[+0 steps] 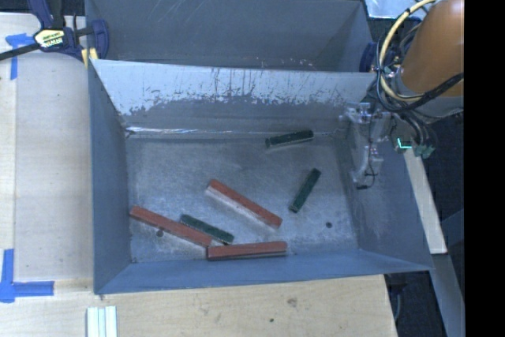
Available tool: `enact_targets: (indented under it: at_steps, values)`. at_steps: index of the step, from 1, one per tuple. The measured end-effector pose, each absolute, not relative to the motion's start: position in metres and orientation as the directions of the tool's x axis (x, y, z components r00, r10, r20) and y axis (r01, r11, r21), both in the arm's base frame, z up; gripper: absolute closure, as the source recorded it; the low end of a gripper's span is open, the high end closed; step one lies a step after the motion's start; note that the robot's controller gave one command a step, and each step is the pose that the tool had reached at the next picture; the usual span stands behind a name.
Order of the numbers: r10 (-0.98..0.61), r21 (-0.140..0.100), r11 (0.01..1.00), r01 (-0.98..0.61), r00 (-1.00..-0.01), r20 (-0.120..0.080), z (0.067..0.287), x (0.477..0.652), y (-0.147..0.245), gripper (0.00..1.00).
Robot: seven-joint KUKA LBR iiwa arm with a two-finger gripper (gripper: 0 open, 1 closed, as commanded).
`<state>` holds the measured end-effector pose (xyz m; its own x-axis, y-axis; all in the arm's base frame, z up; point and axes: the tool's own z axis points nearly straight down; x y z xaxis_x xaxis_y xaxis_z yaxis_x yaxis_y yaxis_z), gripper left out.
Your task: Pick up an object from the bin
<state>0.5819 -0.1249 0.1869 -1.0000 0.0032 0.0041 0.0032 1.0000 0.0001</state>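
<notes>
My gripper [368, 162] hangs over the right side of the bin, near the sloping right wall, with nothing seen in it. Nearest to it lies a short dark green bar [304, 190], tilted, a little to its left and lower. Another dark green bar [289, 140] rests near the back wall, to the gripper's upper left. A red-brown bar with a pale edge [243, 204] lies slanted at the middle of the floor.
Along the bin's front left lie a long red-brown bar [168, 226], a dark green bar [206, 229] beside it and a red-brown bar [246, 250] against the front wall. The arm with its orange cover and cables enters from the right.
</notes>
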Motion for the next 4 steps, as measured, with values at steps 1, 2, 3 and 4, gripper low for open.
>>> enact_targets:
  at_steps: [1, 2, 3, 4]
  values:
    - [0.000, -0.001, 1.000, 0.000, -1.000, -0.004, 0.191, 0.584, -0.124, 0.00]
    - [-0.097, -0.003, 0.995, -0.097, -0.995, -0.008, 0.157, 0.573, -0.116, 0.00]
    - [-0.251, -0.004, 0.968, -0.251, -0.968, -0.008, 0.092, 0.599, -0.086, 0.00]
    - [-0.255, -0.001, 0.967, -0.255, -0.967, -0.003, 0.071, 0.547, -0.116, 1.00]
